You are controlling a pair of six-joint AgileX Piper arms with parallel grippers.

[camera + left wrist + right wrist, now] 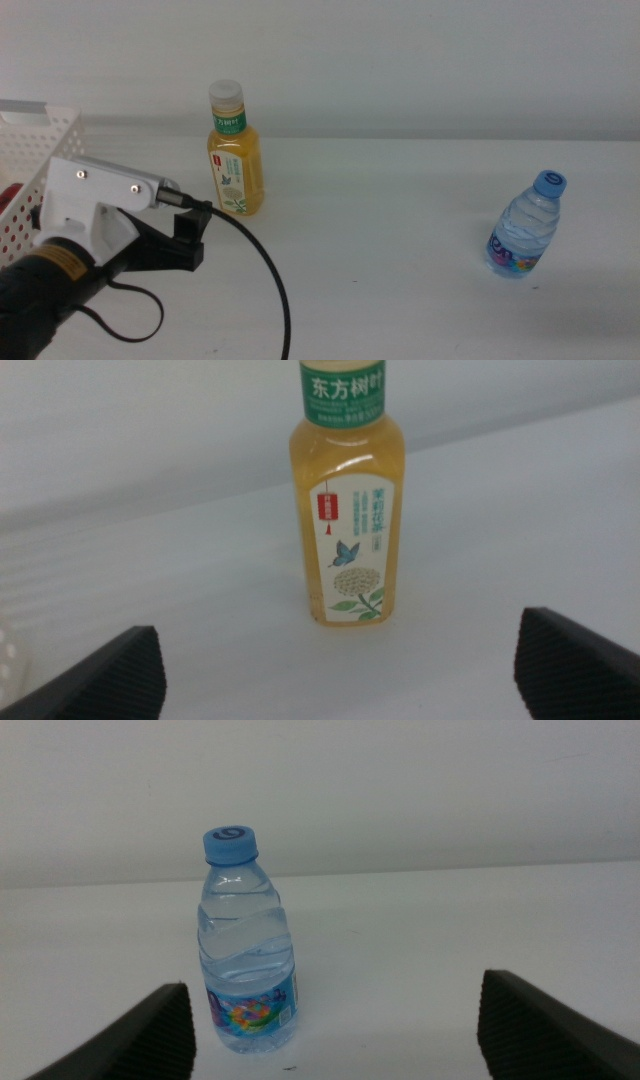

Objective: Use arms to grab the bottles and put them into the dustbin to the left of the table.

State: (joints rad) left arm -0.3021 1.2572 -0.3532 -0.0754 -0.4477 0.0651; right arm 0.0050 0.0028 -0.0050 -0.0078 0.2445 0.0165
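Note:
A yellow-drink bottle (235,150) (350,530) with a white cap and green neck label stands upright on the white table (400,260). My left gripper (188,238) (340,680) is open just short of it, jaws spread wide, nothing between them. Far to the right stands a small clear water bottle (525,225) (245,950) with a blue cap. My right gripper (345,1035), out of the middle view, is open and faces that bottle from a short distance. The white perforated dustbin (35,140) sits at the left edge, with something red (8,193) showing inside.
The left arm's white wrist housing (95,195) and its black cable (265,270) lie between the dustbin and the yellow bottle. A plain white wall rises behind the table.

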